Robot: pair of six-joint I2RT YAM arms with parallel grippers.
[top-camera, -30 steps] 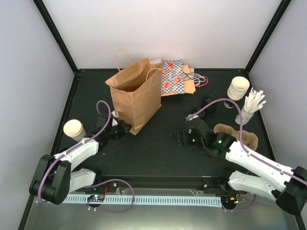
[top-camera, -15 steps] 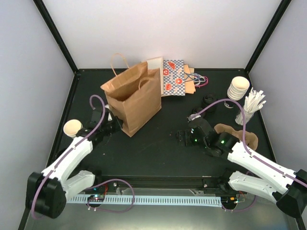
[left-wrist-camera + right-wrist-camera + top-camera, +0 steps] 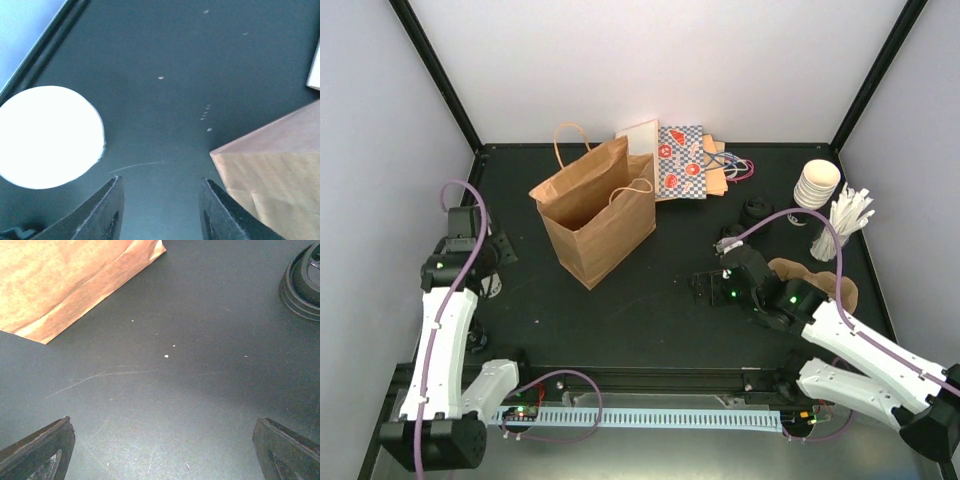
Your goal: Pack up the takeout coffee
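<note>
- Two grippers are showing; the left gripper [image 3: 161,184] is hanging over the black table [image 3: 165,60] with its jaws partly parted, gripping nothing.
- Right gripper [image 3: 162,422] is standing spread wide over the table, also gripping nothing.
- Takeout coffee cup [image 3: 47,137] is showing as a bright white disc at the left of the left wrist view, just left of the left finger and apart from it.
- Brown paper bag [image 3: 595,215] is standing open at upper centre of the top view.
- Black lids [image 3: 302,282] are sitting at the upper right of the right wrist view.
- Stack of paper cups [image 3: 817,183] is standing at the upper right of the top view.
</note>
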